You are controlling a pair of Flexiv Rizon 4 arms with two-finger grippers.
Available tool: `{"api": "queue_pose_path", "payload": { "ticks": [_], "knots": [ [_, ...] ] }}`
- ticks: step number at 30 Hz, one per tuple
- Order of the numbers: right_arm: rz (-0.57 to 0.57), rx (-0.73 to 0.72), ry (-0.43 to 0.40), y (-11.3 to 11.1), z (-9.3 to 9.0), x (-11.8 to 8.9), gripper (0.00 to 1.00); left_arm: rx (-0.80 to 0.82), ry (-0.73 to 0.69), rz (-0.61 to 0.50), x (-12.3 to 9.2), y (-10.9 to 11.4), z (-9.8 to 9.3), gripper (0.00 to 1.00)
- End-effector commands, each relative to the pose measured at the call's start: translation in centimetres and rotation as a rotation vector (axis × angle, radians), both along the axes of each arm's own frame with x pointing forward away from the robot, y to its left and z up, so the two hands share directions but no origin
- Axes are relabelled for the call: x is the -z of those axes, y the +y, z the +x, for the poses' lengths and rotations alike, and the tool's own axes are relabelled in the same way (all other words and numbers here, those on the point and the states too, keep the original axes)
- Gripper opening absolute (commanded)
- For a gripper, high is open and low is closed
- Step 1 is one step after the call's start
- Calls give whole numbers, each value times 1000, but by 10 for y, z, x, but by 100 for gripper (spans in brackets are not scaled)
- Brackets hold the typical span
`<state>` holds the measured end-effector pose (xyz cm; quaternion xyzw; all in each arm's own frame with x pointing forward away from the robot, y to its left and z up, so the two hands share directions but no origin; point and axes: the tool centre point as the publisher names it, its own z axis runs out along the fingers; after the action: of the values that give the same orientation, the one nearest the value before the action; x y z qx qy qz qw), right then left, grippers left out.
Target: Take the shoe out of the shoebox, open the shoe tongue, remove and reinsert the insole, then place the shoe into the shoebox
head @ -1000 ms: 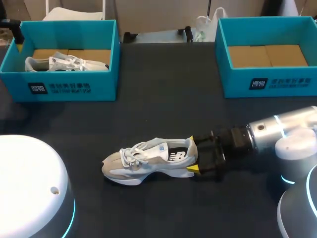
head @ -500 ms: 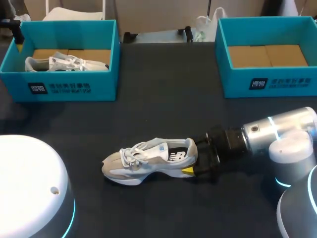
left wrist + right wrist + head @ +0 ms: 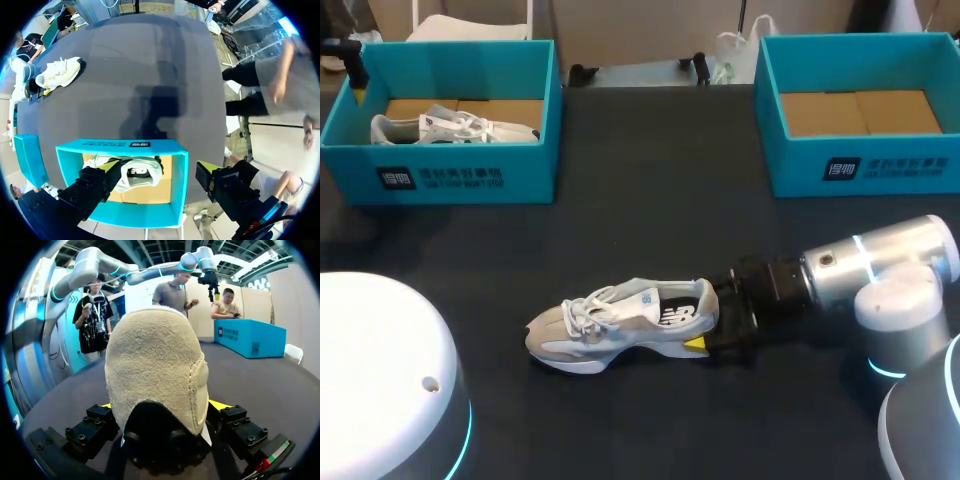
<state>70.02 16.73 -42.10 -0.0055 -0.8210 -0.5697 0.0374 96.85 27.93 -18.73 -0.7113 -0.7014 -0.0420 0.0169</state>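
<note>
Here, the right arm (image 3: 860, 265) lies low and almost level over the desk (image 3: 650, 200), reaching in from the side with its wrist pointing along the length of the shoe (image 3: 610, 325). The right tool (image 3: 710, 320) sits at the shoe's heel. In the right wrist view the padded heel (image 3: 155, 365) fills the space between the fingers, one yellow tip (image 3: 220, 404) pressed to each side, so the right tool (image 3: 162, 405) is pinching the shoe by the heel. The shoe rests on its sole on the desk, its toe pointing straight ahead of the tool and its laces lying loose over the tongue.

The left tool (image 3: 160, 170) hangs high and points straight down, its fingers (image 3: 112, 164) spread wide and holding nothing. Directly under it is the blue left shoebox (image 3: 120, 145), open at the top, with a second shoe (image 3: 137, 172) lying on its side inside, below the gap between the fingers. From there the shoe (image 3: 57, 72) on the desk shows well ahead of the tool, beyond the box.

The right shoebox (image 3: 865, 165) stands on the desk well off to the side of the right tool, its brown floor bare.
</note>
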Motion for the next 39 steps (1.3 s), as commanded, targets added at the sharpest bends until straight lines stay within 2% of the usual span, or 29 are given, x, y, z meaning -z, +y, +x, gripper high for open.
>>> {"api": "queue_pose_path", "payload": {
  "ticks": [1,12,13,14,15,16,27,39],
  "knots": [
    [-16,1,1,5,0,0,100,0,-2,2,0,0,-1,100],
    [0,-8,-15,10,-2,3,100,0,-2,2,0,0,-1,100],
    [1,-8,-20,11,-2,3,94,0,-2,2,0,0,-1,100],
    [2,-8,-23,11,-2,3,51,0,-2,2,0,0,-1,100],
    [1,-7,-26,13,-2,4,12,0,-2,2,0,0,-1,100],
    [0,-7,-29,13,-2,4,0,0,-2,2,0,0,-1,100],
    [-24,74,-61,11,0,-2,0,0,-2,2,0,0,-1,100],
    [-30,138,-44,3,8,1,0,0,-2,2,0,0,-1,100]
  ]
}}
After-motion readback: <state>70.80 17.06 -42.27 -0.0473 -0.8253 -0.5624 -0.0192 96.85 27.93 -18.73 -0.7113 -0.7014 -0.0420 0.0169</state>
